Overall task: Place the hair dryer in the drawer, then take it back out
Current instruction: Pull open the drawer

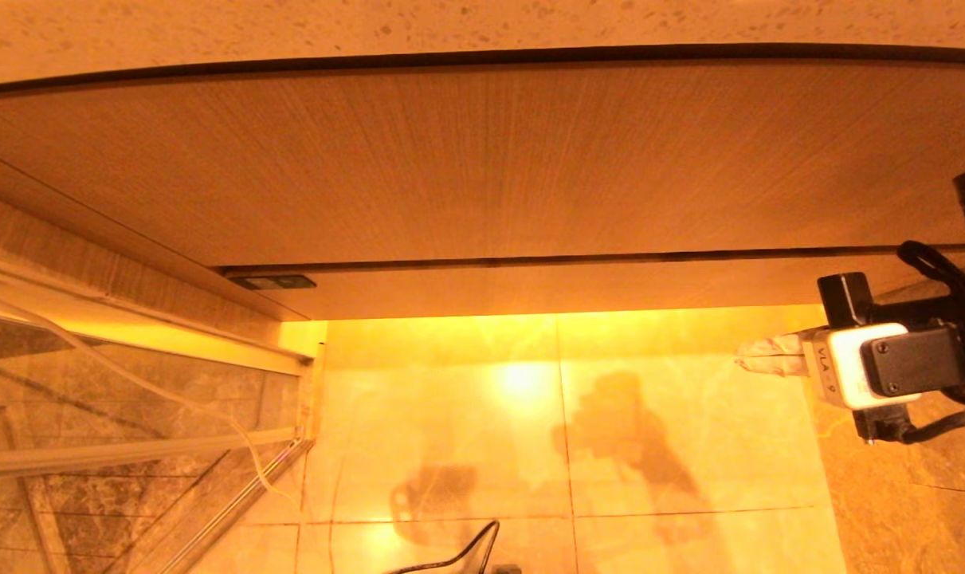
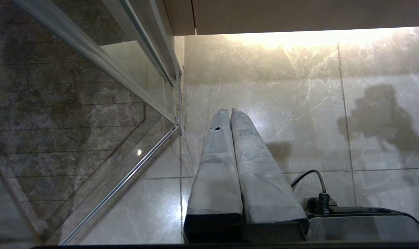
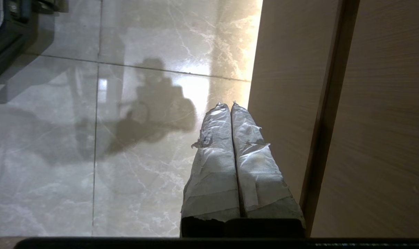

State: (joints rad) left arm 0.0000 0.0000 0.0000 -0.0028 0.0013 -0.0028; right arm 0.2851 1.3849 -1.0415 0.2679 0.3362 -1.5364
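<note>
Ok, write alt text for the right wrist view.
The right gripper, its two tape-wrapped fingers pressed shut and holding nothing, points over a glossy marble floor beside a wood-grain cabinet front. The arm's shadow falls on the tiles.

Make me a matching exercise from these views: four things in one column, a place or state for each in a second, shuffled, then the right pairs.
Things:
1. right gripper
2. left gripper
3. wood-grain cabinet front
4. glass partition

Places or states:
A. over the marble floor, next to the glass
B. at the far left of the head view
C. shut, empty, fingertips close to the wood
D. closed, spanning the upper head view

Pairs: 1-C, 2-A, 3-D, 4-B
</note>
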